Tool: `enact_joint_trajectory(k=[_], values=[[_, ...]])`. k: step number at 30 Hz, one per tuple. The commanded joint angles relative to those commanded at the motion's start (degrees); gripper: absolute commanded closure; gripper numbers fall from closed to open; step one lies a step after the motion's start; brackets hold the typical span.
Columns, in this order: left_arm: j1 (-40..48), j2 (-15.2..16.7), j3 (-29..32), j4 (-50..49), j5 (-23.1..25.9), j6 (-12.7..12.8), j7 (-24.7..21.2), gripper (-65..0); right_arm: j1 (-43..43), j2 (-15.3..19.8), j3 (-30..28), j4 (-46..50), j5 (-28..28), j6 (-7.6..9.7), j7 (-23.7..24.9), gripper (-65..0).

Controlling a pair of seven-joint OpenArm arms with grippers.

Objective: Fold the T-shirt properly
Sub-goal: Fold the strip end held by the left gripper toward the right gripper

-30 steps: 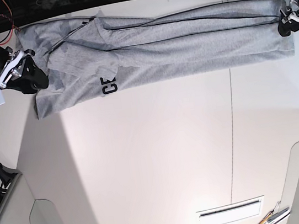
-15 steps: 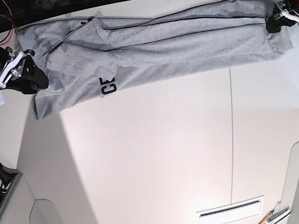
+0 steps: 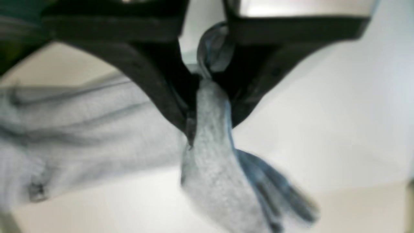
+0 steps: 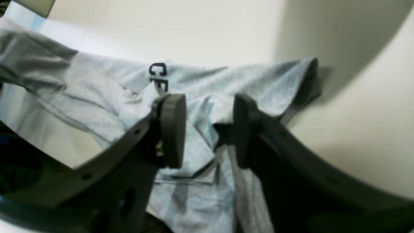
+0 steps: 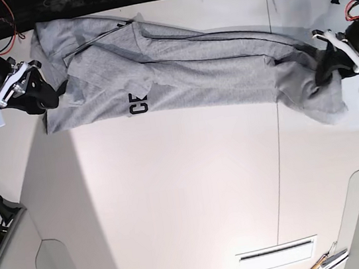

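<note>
I see the T-shirt (image 5: 184, 70) stretched as a long, narrow grey band across the top of the white table (image 5: 188, 193) in the base view, running from the upper left almost to the right edge. It is heather grey, folded lengthwise with several long creases and dark fold lines along it. Black block letters, "CE", show on its lower edge left of centre. The right end is bunched and sags toward the lower right, forming a drooping point just below the pincer there.

My left gripper (image 5: 330, 63) sits at the right edge of the base view, at that bunched end. In the left wrist view its dark fingers (image 3: 168, 87) are clenched on a pinch of grey cloth at the centre of the frame; fabric hangs down below them and trails off to the left. That view is blurred.

My right gripper (image 5: 40, 94) is at the upper left of the base view, at the shirt's left end. In the right wrist view its two pads (image 4: 173, 129) stand apart, released, with rumpled cloth lying between and behind them. I cannot tell whether either pad touches the fabric. The printed letters sit just above the left pad there.
</note>
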Motion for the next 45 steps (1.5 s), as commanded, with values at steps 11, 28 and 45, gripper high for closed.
enact_joint_trajectory(k=[11,28,45], values=[[-5.5,6.5,30.3,0.6,20.3,8.9,-6.7,-36.7,0.0,0.0,1.6,0.0,-0.2,-0.04,-0.7,-24.2],[-5.5,13.6,39.0,0.6,21.5,10.7,-6.8,-39.7,-0.6,3.6,10.6,-18.9,3.8,0.81,-2.7,-43.9],[-5.5,13.6,39.0,0.6,21.5,10.7,-5.7,-39.7,0.2,-1.3,-9.0,-23.3,5.5,1.68,-2.0,-43.6]])
